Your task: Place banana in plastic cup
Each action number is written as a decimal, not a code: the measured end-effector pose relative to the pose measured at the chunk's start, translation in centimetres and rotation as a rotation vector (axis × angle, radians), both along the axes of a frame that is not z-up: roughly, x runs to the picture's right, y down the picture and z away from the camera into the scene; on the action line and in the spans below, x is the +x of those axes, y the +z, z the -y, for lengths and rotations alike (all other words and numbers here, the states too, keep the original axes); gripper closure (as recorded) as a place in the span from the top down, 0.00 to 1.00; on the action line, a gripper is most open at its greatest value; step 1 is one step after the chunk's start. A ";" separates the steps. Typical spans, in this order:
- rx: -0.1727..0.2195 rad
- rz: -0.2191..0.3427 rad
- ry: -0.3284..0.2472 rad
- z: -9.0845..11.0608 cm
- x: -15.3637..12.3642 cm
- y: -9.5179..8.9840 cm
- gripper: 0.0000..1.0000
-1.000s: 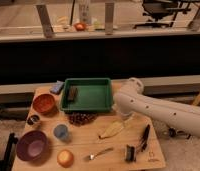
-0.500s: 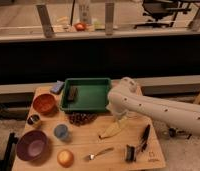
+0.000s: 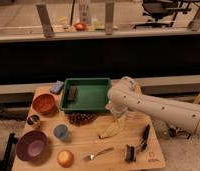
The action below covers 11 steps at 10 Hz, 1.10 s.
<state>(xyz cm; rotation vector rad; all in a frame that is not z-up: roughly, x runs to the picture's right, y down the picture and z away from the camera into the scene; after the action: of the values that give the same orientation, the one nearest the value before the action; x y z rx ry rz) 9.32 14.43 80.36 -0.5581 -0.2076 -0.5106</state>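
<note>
From where I stand there is a single view, looking down on a wooden table (image 3: 154, 154) with a green tray (image 3: 94, 99) at its back middle. A small dark block (image 3: 72, 92) lies in the left part of the tray. The robot's white arm (image 3: 160, 109) reaches in from the right and bends down at the tray's front right corner. The gripper (image 3: 116, 119) hangs from it just in front of that corner, right over the upper end of the banana (image 3: 111, 131). I cannot tell how the gripper is set, or whether it is touching the fruit. The banana lies flat on the table in front of the tray's right half, slanting down to the left. The plastic cup (image 3: 60, 131) stands upright in front of the tray's left corner, well apart from the banana. A cluster of dark grapes (image 3: 81, 118) sits just in front of the tray, between the cup and the banana. Left of the tray is an orange bowl (image 3: 44, 103), and a blue sponge (image 3: 56, 87) sits by the tray's back left corner. Further forward and left stand a small dark cup (image 3: 33, 120) and a purple bowl (image 3: 32, 146). An orange fruit (image 3: 65, 158) and a fork (image 3: 99, 153) lie near the table's front edge. A black marker (image 3: 144, 135) lies to the right of the banana.
</note>
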 end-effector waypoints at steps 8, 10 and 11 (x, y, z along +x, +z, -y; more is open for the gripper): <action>-0.012 0.053 -0.020 -1.4 -0.5 0.1 0.80; -0.012 0.066 -0.043 -2.0 -0.9 -1.5 0.80; -0.017 0.078 -0.059 -2.3 -1.3 -1.7 0.80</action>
<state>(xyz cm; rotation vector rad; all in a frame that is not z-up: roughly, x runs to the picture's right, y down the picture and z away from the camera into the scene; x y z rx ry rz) 8.06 16.76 78.67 -0.5626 -0.2703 -0.5889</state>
